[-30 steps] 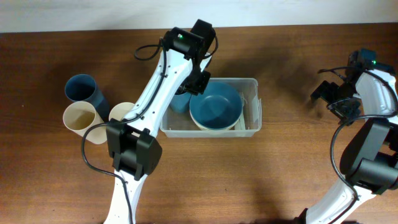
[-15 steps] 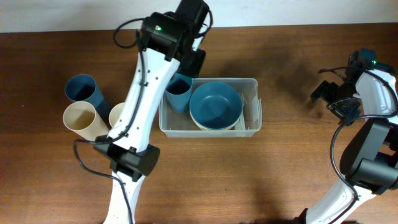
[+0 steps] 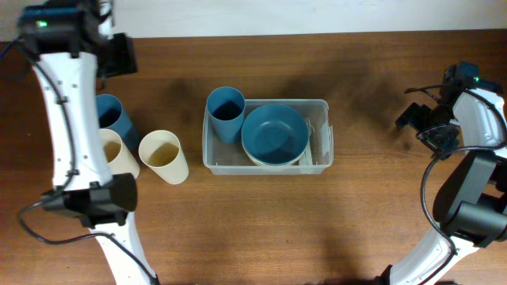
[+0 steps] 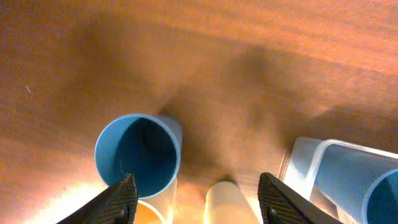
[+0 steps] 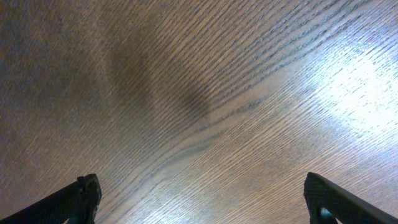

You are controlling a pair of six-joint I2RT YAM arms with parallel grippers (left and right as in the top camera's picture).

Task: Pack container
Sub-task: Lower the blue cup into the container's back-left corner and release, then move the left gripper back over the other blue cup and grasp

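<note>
Container point(image 3: 265, 168) at centre of table point(image 3: 356, 229), holds blue cup point(image 3: 226, 113), blue bowl point(image 3: 275, 134). Thin clear plastic: likely light, flexible, slick; pinch rim at short wall. Left gripper point(image 4: 200, 202) spread, empty. Right gripper point(image 5: 202, 199) spread wide, empty.

Container point(image 3: 265, 169) holds an upright blue cup point(image 3: 226, 111) beside a blue bowl point(image 3: 275, 134) — a cream cup point(image 3: 164, 155) stands apart, left, on the surface point(image 3: 356, 222).

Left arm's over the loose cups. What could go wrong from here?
1. The table blue cup, left cream cup and right cream cup stand bunched. The open left fingers may knock a neighbour over while taking one.
2. The container looks nearly full with the packed blue cup and blue bowl. Further cups may not fit unless nested.
</note>
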